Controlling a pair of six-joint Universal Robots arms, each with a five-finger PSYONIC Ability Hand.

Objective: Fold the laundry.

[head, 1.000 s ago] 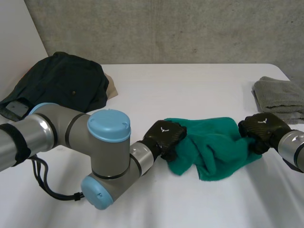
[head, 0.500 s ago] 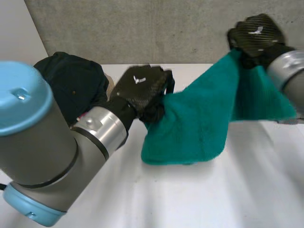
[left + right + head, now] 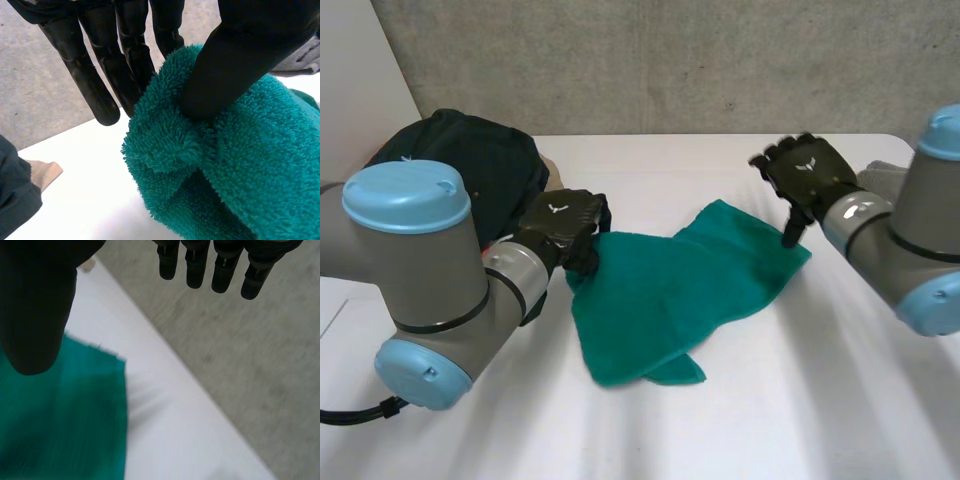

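Teal terry towel (image 3: 670, 290) lies mostly flat on the white surface (image 3: 800, 400). At its nearest corner it is doubled over itself into a small flap. The step in hand looks like spreading the towel flat before the first fold, so that flap should be drawn out first.

A little farther back, the left robot hand (image 3: 563, 222) pinches the towel's left corner between its thumb and its nearly straight fingers, with the pile bunched at the grip. A gentle pull away from the middle, kept low over the surface, should make the cloth slide instead of lift.

Farther on, the right robot hand (image 3: 807, 172) hovers over the far right corner with its fingers spread and straight, holding nothing. It would need to come down and take that corner, so the left pull has something to work against.

Dark clothes (image 3: 470, 165) sit at the far left, well apart.
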